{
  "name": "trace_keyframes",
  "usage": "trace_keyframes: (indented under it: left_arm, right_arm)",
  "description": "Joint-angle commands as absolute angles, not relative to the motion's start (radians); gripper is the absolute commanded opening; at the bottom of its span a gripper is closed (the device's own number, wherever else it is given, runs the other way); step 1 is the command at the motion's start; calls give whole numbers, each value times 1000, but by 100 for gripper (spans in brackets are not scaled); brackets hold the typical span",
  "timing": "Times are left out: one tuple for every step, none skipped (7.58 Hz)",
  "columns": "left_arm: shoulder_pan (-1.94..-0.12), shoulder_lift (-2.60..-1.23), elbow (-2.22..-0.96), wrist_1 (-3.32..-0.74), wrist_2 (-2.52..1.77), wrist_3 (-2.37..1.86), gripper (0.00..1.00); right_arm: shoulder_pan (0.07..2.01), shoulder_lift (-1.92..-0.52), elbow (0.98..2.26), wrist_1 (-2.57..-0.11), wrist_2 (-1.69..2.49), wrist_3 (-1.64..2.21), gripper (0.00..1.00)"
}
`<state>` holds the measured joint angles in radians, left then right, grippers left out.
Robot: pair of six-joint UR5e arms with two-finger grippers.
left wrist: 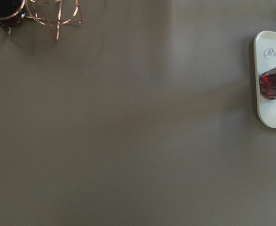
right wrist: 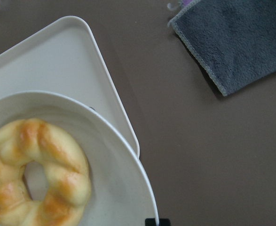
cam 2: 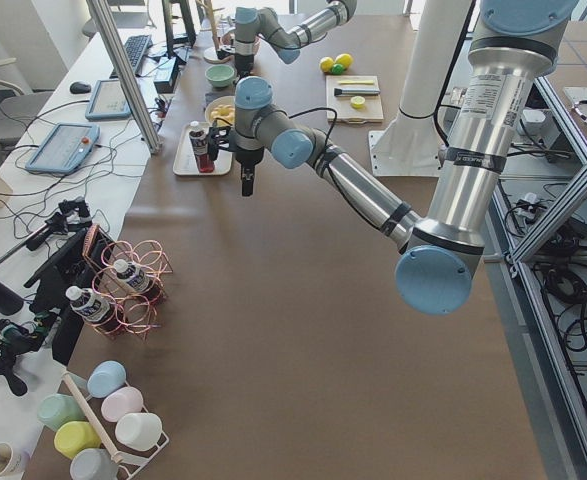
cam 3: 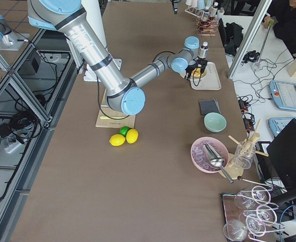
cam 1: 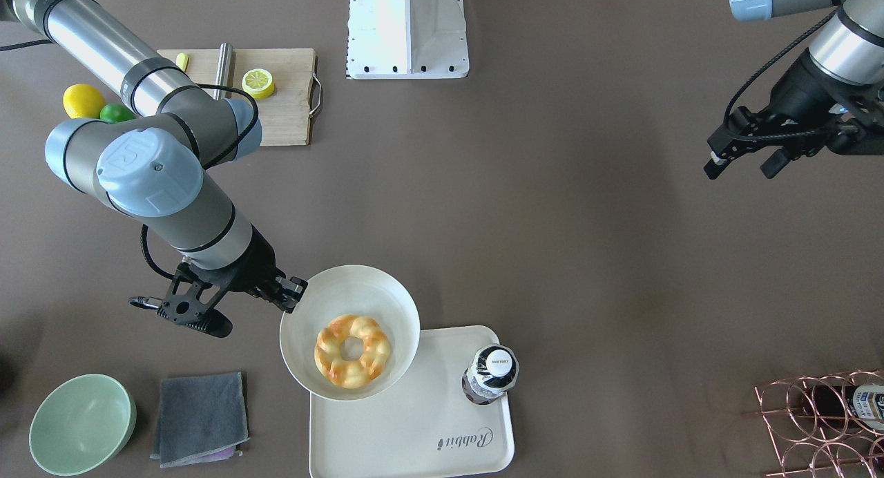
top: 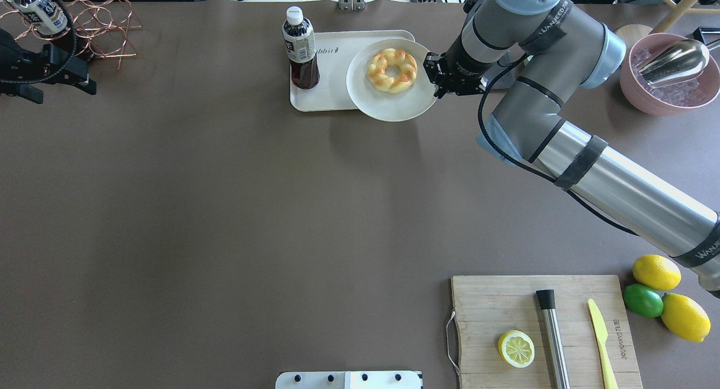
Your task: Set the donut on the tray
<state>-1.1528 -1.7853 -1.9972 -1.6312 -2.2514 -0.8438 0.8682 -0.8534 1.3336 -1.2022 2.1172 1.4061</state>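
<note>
While the right hand is clenched on the rim of the white plate carrying the donut, partly over the tray corner, I'd keep it level and well apart from the bottle when lowering.

Right arm: polished silver tube links, dark grey joint housings, pale blue round end caps, the big one embossed with a UR logo and dotted with small screws. Black strap bands wrap the tube, some lettered "WANJEED" in white. Thin black cable runs along the wrist joints. Right gripper is matte black and boxy, with a black bracket with cut-out holes beside it. Left arm: same silver, grey and blue scheme, with its own black cable. Left gripper is black with two stubby fingers. White base mount sits mid robot-side edge of the worktop, with dark bolts along its lip.
</note>
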Motion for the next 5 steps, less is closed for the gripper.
trace_keyframes:
  left_arm:
    - [-1300,-1692,-1971,-1502,-2249,-387,98]
    - [-1365,-1686,-1915,-1470,-2249,-220,98]
    - [-1431,-1686,-1840,-1471,-2252,-95,98]
    - [-1480,-1686,-1789,-1473,-2253,4,98]
    - [-1491,-1674,-1781,-1471,-2253,41,98]
  right_arm:
    - [868,-755,1146,-1062,2082,1489,0]
    - [868,-712,1093,-1058,2069,1511,0]
    - [867,-671,1041,-1057,2056,1525,0]
    - [864,-641,987,-1052,2052,1525,0]
    - [859,-635,918,-969,2048,1525,0]
